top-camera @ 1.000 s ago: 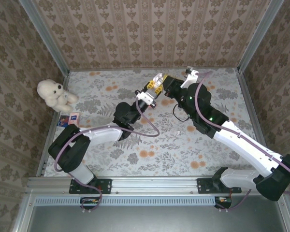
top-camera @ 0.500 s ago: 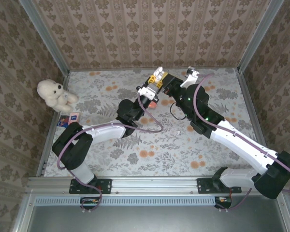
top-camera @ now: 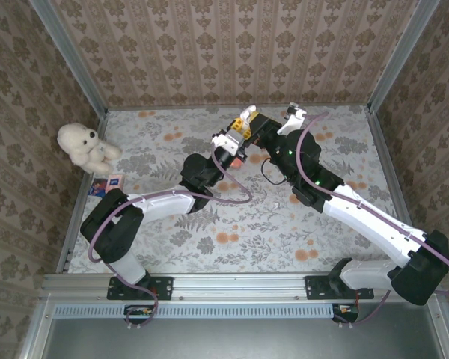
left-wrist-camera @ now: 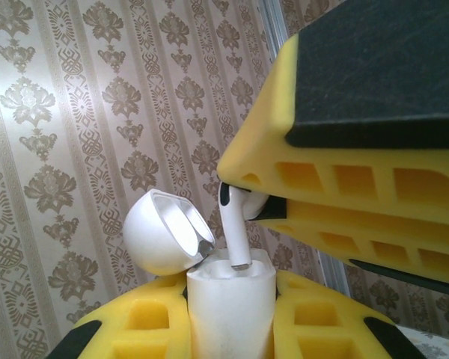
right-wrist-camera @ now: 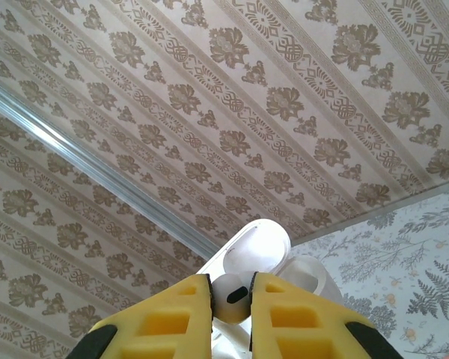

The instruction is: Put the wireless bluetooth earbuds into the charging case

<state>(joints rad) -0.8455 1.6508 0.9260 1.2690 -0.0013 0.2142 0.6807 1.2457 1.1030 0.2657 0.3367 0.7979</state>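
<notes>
Left gripper (left-wrist-camera: 230, 329): clamped tight on the body of the white charging case (left-wrist-camera: 230, 299). The lid (left-wrist-camera: 163, 233) stands open on the case's left side.

White earbud (left-wrist-camera: 235, 224): directly above the case, stem pointing down, its tip just inside the case's top.

Right gripper (right-wrist-camera: 230, 299): narrow, pinching the bud's head, above and right of the case.

Step in hand: seating this bud. Next you'll likely need a straight push down along the stem, then a release. Hold the case steady.

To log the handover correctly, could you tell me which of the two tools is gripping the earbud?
The right tool: it pinches the white earbud by its head, whereas the left tool clamps the open white case below it.
</notes>
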